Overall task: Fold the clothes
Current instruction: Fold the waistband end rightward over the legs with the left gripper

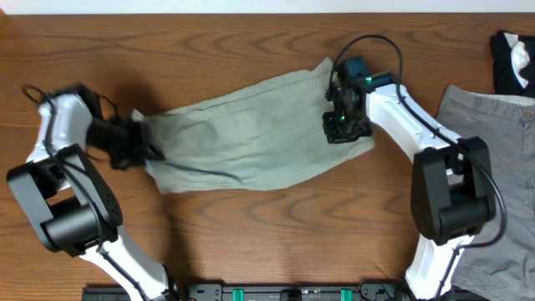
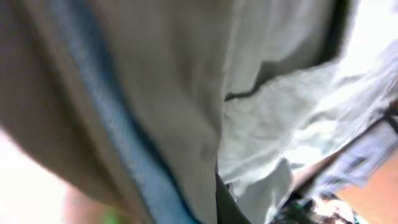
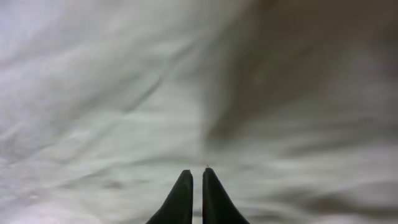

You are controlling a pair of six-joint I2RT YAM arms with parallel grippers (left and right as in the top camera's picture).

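Observation:
The clothes (image 1: 251, 134), pale khaki-green shorts, lie spread across the middle of the wooden table (image 1: 251, 42), stretched between both arms. At their left end my left gripper (image 1: 144, 140) is shut on the bunched edge. The left wrist view is filled with blurred folds of the clothes (image 2: 174, 93), and only a dark sliver of one finger (image 2: 227, 205) shows. My right gripper (image 1: 341, 127) sits on the right end of the shorts. Seen from the right wrist, its fingertips (image 3: 198, 174) are almost together on the clothes (image 3: 124, 93), with a thin strip of cloth between them.
Darker grey shorts (image 1: 493, 167) lie at the right edge of the table. A small black-and-white garment (image 1: 514, 63) sits in the far right corner. The arm bases stand along the front edge (image 1: 251, 293).

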